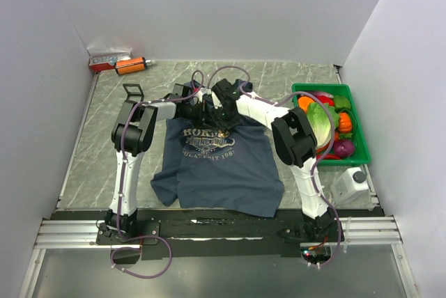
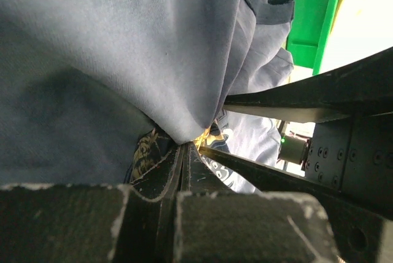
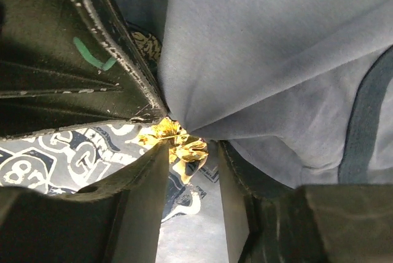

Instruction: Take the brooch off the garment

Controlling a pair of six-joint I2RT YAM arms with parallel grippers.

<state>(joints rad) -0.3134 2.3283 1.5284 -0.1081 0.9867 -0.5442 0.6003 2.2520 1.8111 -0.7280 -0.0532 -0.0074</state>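
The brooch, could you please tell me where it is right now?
In the right wrist view, the brooch sits centre frame, between the tips of the right gripper's fingers, at the garment fold pinched by the left gripper.

Left arm (image 1: 131,134) and right arm (image 1: 298,141): white links, black joints, purple cables (image 1: 150,270) looping from the bases. Black fingers (image 3: 138,195), edges scuffed pale; one bears a green mark (image 3: 92,57). Black housing with screws (image 2: 325,152).

Robot lab test cell.
White panel walls (image 1: 209,5) box in a marbled desk (image 1: 90,145); aluminium rails (image 1: 70,232) cross the lower frame.
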